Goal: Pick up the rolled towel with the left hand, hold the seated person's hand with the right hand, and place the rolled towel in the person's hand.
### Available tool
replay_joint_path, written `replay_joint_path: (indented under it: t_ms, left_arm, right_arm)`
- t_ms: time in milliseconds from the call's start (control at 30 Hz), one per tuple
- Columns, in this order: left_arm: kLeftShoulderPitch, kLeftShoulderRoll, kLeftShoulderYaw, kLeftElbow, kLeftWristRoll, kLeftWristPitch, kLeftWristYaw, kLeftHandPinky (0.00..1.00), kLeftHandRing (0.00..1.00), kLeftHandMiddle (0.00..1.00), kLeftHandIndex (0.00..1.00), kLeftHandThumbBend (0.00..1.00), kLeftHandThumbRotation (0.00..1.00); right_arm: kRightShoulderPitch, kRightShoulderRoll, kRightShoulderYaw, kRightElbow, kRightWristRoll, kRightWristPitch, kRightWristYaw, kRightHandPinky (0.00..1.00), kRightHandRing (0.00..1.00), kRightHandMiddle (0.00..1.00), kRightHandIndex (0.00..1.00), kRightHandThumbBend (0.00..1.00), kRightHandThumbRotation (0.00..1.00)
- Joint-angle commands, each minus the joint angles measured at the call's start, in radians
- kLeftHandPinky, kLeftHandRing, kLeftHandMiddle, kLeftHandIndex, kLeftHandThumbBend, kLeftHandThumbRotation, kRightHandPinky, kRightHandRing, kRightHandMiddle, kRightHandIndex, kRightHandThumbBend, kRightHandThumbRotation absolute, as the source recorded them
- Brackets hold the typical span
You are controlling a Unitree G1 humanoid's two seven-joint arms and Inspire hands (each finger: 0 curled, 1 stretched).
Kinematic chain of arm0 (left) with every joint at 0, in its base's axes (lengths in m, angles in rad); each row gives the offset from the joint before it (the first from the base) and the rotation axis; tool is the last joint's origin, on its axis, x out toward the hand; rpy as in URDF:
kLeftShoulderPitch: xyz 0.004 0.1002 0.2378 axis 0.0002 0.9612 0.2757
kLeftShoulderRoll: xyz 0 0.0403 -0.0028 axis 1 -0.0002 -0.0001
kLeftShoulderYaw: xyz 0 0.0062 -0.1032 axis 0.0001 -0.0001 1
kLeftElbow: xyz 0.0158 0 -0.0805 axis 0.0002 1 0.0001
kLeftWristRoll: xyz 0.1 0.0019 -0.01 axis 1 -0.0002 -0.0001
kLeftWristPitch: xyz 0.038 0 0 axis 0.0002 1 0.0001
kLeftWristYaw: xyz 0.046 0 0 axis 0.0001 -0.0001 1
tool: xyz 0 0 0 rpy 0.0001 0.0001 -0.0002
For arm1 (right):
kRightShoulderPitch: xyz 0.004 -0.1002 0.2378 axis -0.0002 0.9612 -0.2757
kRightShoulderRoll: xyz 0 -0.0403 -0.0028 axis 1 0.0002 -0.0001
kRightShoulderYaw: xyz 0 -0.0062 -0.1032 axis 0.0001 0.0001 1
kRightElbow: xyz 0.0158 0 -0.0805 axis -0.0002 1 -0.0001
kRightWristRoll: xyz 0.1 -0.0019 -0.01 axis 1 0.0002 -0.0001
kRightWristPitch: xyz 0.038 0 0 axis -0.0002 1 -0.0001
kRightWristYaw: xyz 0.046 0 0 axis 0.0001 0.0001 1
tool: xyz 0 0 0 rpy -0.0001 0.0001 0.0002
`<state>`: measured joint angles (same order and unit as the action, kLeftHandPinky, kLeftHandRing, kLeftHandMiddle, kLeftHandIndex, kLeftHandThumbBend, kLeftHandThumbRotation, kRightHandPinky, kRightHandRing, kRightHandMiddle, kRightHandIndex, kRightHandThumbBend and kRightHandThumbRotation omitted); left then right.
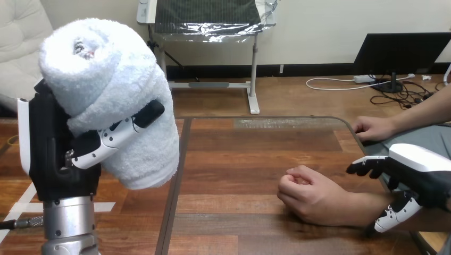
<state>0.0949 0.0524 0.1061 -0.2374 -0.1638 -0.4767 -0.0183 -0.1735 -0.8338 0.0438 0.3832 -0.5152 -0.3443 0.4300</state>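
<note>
White rolled towel (103, 69) gripped in left hand (56, 151); right hand (420, 172) over person's wrist (355, 204).

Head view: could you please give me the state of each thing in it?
rolled towel: raised off the table, in the left hand.
left hand: shut on the rolled towel.
right hand: over the person's wrist; grip unclear.
person's nearer hand: loosely fisted, resting on the table.
person's farther hand: resting at the table edge.
</note>
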Motion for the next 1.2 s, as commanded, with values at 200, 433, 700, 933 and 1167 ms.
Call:
replay_joint_path:
  t_ms: [200,433,700,933,1167]
  left_arm:
    - [-0.053,-0.003,0.024,-0.011,-0.008,-0.021,-0.004,0.18,0.24,0.32,0.36,0.45,0.00]
    - [-0.052,-0.004,0.032,-0.014,0.004,-0.020,0.000,0.18,0.25,0.32,0.36,0.45,0.00]
    - [-0.050,-0.008,0.036,-0.026,-0.002,-0.008,0.006,0.18,0.25,0.32,0.36,0.46,0.00]
    - [-0.047,-0.008,0.038,-0.036,-0.004,0.003,0.011,0.18,0.25,0.33,0.36,0.47,0.00]
    - [-0.048,-0.009,0.040,-0.041,0.011,0.003,0.023,0.18,0.24,0.32,0.36,0.47,0.00]
  right_arm:
    - [-0.062,-0.025,0.042,0.037,-0.035,0.040,0.003,0.60,0.80,0.81,0.81,1.00,0.13]
    - [-0.061,-0.024,0.068,0.044,-0.063,0.050,0.003,0.60,0.79,0.80,0.80,1.00,0.13]
    - [-0.056,-0.011,0.085,0.058,-0.076,0.061,0.001,0.57,0.75,0.78,0.79,1.00,0.14]
    - [-0.050,-0.006,0.102,0.066,-0.082,0.058,-0.004,0.54,0.72,0.77,0.78,0.99,0.16]
    - [-0.042,-0.001,0.118,0.055,-0.096,0.084,0.012,0.54,0.72,0.78,0.79,0.93,0.17]
